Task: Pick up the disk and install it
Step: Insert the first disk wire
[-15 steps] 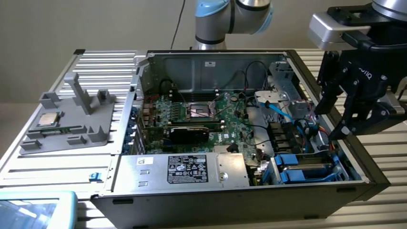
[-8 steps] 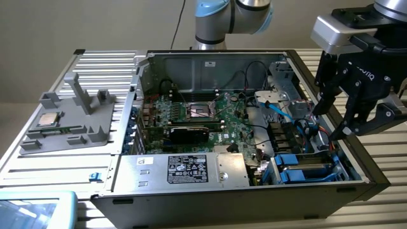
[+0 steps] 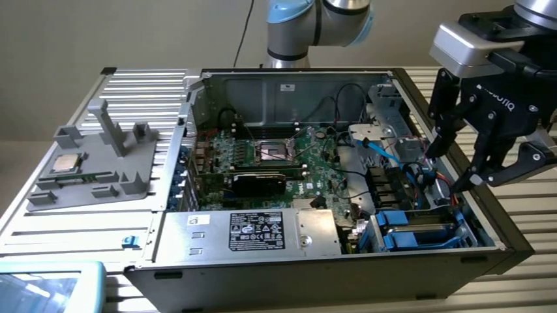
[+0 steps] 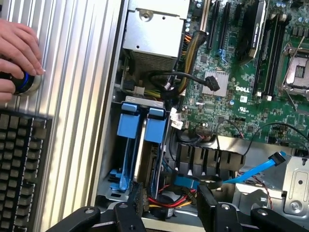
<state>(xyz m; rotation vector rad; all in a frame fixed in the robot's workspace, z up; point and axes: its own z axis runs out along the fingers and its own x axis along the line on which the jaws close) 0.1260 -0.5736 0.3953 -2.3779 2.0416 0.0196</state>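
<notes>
The disk [image 3: 409, 229] sits on edge in the drive cage at the near corner of the open computer case [image 3: 187, 117], on the exterior view's right. Its blue carrier frame shows in the wrist view, the disk [image 4: 140, 126] reading as two blue end tabs with a thin silver edge between them. My gripper [image 3: 451, 171] hangs open above that side of the case, over the cables, touching nothing. In the wrist view the gripper [image 4: 169, 212] stands open with nothing between its black fingers [image 4: 129, 212], a short way from the blue frame.
Red, yellow and blue cables [image 4: 169, 200] lie under the fingers. The motherboard [image 3: 270, 163] fills the case floor, with the silver power supply box [image 3: 252, 231] at the near wall. A grey fixture holding a CPU chip [image 3: 65, 163] sits outside. A person's hand [image 4: 17, 50] rests beside a keyboard [image 4: 19, 169].
</notes>
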